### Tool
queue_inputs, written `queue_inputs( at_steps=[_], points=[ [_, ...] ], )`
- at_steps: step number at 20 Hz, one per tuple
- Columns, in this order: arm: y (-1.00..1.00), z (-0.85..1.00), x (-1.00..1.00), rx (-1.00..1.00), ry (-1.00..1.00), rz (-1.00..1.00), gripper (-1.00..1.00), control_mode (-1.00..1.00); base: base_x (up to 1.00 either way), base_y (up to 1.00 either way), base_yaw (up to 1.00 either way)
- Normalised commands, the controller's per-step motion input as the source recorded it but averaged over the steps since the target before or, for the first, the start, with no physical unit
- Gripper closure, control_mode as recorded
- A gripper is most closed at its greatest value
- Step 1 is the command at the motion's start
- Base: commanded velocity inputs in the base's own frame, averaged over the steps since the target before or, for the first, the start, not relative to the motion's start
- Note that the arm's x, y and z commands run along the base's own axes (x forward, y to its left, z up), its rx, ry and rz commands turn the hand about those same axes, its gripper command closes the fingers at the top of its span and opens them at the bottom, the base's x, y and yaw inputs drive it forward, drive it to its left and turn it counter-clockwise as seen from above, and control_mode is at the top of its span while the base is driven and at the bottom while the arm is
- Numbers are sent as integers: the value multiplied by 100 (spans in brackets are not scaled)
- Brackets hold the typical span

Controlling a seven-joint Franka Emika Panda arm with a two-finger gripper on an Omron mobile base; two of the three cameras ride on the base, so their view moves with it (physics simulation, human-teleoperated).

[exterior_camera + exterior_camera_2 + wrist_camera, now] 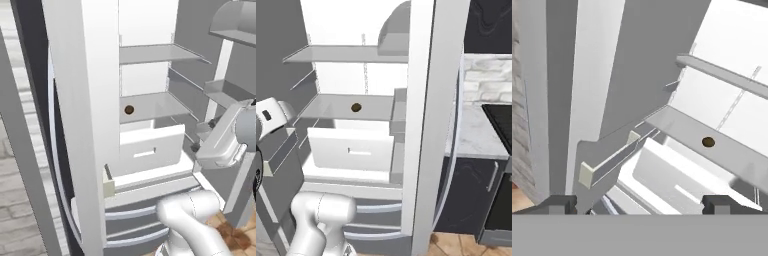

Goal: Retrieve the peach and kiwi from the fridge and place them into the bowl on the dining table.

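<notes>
Tall grey-silver fridge (75, 125) stands open, white interior exposed. Small round dark brown-olive kiwi (129, 109) sits alone on the grey middle shelf (160, 105), about midway between its front and back edges, above a white pulled-out drawer (150, 147). Same kiwi (708, 142) seen from the hand camera, well ahead of the claw (639, 202). Claw's dark fingertips (559, 202) stand wide apart, nothing between them. White arm (200, 220) rises in front of the fridge's lower drawers.

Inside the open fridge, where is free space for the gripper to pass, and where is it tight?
The shelf is bare right of the kiwi, up to the fridge side wall; the shelf above is bare too. Tight: under the kiwi's shelf, where the drawer sits close.
</notes>
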Motion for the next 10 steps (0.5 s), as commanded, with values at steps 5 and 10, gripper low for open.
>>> queue_inputs(
  at_steps=[5,10],
  points=[
    [0,0,0,0,0,0,-100,100,52,0,16],
    [0,0,0,0,0,0,-100,100,35,-15,17]
  ],
)
